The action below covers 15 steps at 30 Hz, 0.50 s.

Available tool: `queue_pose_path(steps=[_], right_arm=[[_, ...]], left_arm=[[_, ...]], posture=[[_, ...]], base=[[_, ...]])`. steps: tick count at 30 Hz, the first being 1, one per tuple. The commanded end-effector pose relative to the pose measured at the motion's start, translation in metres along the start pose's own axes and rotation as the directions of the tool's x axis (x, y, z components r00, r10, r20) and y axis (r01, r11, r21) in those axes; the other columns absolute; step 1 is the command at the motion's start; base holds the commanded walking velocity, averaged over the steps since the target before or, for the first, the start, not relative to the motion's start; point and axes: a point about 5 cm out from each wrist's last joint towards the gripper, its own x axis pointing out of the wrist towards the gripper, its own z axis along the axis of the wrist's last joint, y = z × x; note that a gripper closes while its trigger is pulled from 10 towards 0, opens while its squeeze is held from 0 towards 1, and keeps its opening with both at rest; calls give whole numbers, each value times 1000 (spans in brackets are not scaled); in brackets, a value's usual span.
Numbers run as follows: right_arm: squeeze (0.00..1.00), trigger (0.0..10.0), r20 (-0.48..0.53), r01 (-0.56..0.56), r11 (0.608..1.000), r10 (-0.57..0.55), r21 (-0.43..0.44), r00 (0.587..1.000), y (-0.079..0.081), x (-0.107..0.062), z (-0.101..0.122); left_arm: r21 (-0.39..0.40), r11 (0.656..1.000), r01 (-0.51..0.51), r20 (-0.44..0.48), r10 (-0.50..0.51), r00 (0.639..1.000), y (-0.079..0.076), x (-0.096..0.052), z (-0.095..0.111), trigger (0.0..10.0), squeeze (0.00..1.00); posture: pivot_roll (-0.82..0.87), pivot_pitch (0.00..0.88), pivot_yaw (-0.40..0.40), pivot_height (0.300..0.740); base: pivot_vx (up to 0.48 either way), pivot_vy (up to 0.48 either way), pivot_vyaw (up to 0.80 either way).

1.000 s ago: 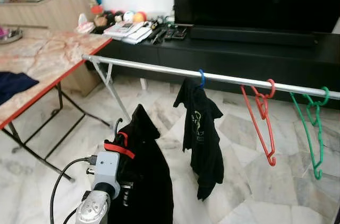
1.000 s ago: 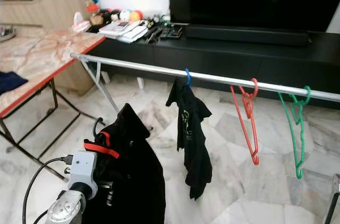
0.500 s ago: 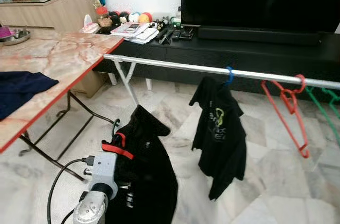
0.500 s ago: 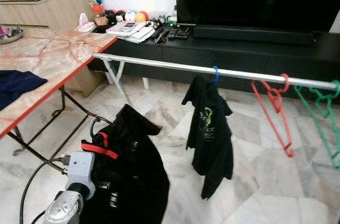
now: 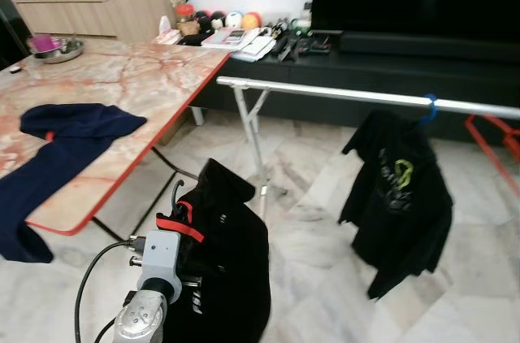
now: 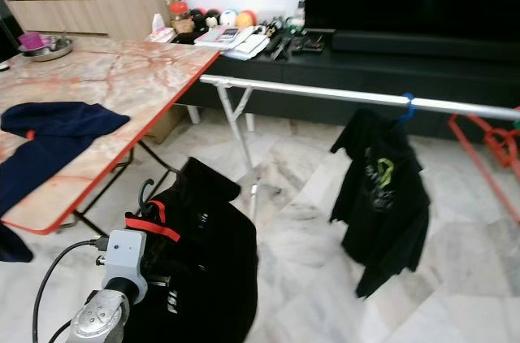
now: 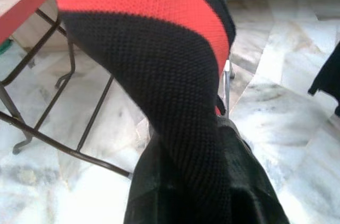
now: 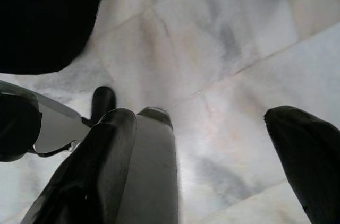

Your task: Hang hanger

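Note:
A black garment with red trim (image 5: 223, 262) hangs from a hanger whose dark hook (image 5: 176, 194) sticks up beside it. My left gripper (image 5: 188, 282) holds it low at the front left, with the fingers buried in the cloth. In the left wrist view the red and black fabric (image 7: 175, 91) is right up against the camera. The silver clothes rail (image 5: 341, 93) runs across ahead, to the right of the held garment. A black T-shirt (image 5: 398, 197) hangs on it from a blue hanger (image 5: 428, 107). My right gripper (image 8: 212, 144) is open and points down at the marble floor.
A marble-topped table with a red edge (image 5: 122, 83) stands on the left with a navy garment (image 5: 57, 148) on it. The rail's folding leg (image 5: 252, 140) stands just beyond the held garment. A red hanger (image 5: 496, 140) hangs at the far right. A low black TV console (image 5: 390, 67) lies behind the rail.
The camera has turned left: rail, T-shirt and red hanger have slid right in the picture, the green hanger has left it, and more of the table shows. The garment stays in my left gripper.

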Motion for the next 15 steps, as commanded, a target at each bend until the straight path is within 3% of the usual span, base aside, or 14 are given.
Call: queue_pose_path(steps=[1,7,15], right_arm=[[0,10000,-23,-8,1000,9,12,1000,4,-1,-7],[0,10000,-28,-9,1000,9,22,1000,5,-1,-7],[0,10000,-38,-13,1000,13,17,999,5,-1,-8]], left_arm=[[15,1000,-5,39,5,999,3,1,8,10000,0],[33,999,1,45,-2,999,2,1,8,10000,0],[29,1000,12,56,-13,998,1,1,9,10000,0]], posture=[[0,54,71,740],[-1,53,71,740],[2,45,71,740]], base=[[0,262,0],[0,84,0],[0,0,-758]])
